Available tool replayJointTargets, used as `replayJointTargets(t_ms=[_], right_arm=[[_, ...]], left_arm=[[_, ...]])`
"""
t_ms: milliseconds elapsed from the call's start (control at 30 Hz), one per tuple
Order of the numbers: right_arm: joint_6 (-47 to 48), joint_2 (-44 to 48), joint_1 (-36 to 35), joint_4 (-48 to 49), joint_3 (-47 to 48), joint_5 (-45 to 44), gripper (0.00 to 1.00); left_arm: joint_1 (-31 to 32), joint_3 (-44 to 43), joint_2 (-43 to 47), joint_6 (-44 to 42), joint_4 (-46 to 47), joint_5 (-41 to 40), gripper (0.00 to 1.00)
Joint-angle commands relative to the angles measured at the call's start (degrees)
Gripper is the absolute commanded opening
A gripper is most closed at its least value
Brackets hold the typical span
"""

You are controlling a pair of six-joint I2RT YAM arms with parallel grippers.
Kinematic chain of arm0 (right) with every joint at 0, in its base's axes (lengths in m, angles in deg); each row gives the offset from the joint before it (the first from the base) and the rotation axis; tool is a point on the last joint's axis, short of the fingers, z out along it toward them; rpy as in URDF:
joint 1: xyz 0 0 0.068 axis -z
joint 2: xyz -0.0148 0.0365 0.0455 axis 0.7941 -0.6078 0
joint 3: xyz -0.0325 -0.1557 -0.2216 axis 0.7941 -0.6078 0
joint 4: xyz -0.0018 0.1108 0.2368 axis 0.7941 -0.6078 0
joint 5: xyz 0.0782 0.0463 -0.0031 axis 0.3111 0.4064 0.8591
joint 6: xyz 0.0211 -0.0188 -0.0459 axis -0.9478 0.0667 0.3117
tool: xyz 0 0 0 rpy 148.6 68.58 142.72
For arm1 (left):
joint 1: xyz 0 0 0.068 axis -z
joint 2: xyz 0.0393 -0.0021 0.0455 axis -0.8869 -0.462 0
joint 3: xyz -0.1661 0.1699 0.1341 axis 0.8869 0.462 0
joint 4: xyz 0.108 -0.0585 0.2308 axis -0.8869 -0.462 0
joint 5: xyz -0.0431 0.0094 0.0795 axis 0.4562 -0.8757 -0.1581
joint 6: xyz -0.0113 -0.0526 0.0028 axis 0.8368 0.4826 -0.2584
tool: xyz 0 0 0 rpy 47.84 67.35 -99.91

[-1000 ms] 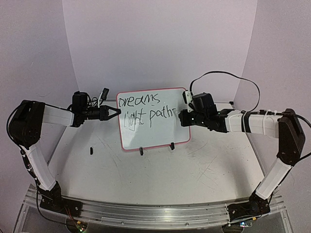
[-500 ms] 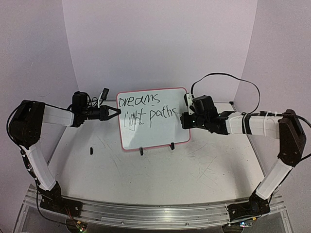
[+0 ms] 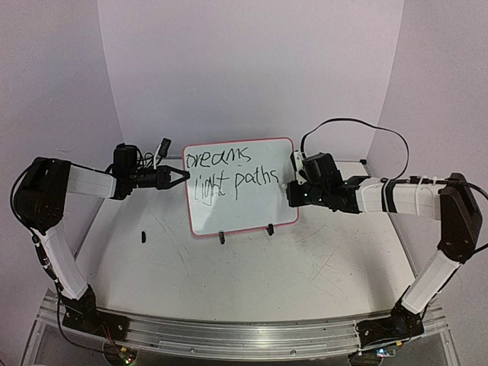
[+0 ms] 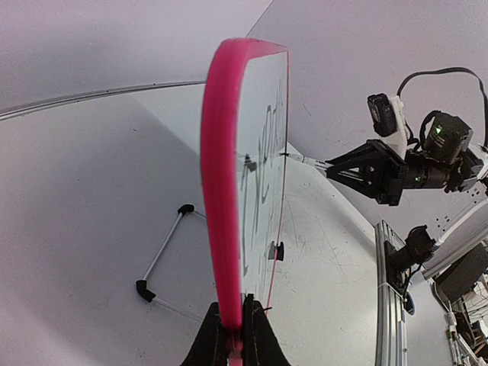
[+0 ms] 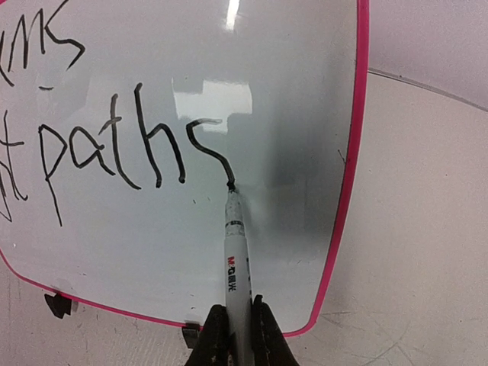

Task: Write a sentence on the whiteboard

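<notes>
Closing the "s" of the sentence (image 5: 149, 137), I clamp the marker (image 5: 235, 263) in my right gripper (image 5: 239, 324), tip touching the whiteboard (image 5: 290, 91) that my left gripper (image 4: 232, 324) pinches upright on the table (image 3: 305, 267); next, I judge, a short lift, then a full stop.

The left arm (image 3: 80, 183) rises from the near left corner of the surface, bends, and reaches level toward the middle, its gripper (image 3: 177, 177) clamped on the whiteboard's (image 3: 244, 213) left edge. The right arm (image 3: 404, 200) mirrors it from the near right corner, its gripper (image 3: 290, 191) pinching a marker (image 5: 235, 259).
</notes>
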Motion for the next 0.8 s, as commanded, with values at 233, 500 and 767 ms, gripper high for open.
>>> replayJointTargets(t_ms=[233, 500, 767], right_arm=[[-1.45, -0.82, -3.02, -0.41, 2.27, 1.11, 0.00], [-1.74, 2.35, -1.09, 0.02, -0.38, -1.44, 0.00], [-1.11, 3.46, 0.46, -0.22, -1.51, -2.73, 0.00]], left_arm=[[0.71, -1.85, -0.15, -3.63, -0.81, -4.30, 0.00], [0.69, -1.84, -0.04, -3.58, -0.79, -4.29, 0.00], [0.71, -1.59, 0.03, -3.73, -0.80, -4.44, 0.00]])
